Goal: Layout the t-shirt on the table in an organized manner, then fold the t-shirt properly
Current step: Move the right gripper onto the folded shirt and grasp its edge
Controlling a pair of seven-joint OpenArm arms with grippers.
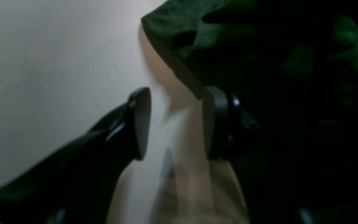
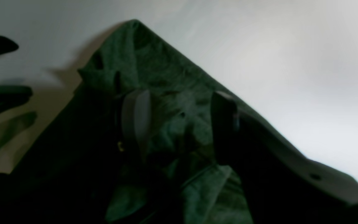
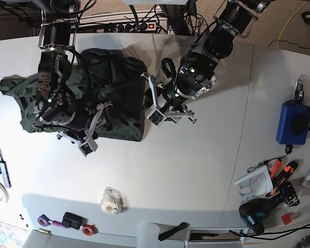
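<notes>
The wide white desk (image 3: 160,170) carries the dark forest-green knit t-shirt (image 3: 119,93), bunched in a heap at its far left. Both claws gape empty: the right claw (image 2: 179,124) over the heap, the left claw (image 1: 176,124) at its hem. Spreading it well probably means pinching separate corners and pulling apart evenly.

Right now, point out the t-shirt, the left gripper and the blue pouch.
t-shirt (image 3: 121,88): base view, on its bunched body.
left gripper (image 1: 176,124): left wrist view, gap between fingertips.
blue pouch (image 3: 287,124): base view, on its left side.
</notes>
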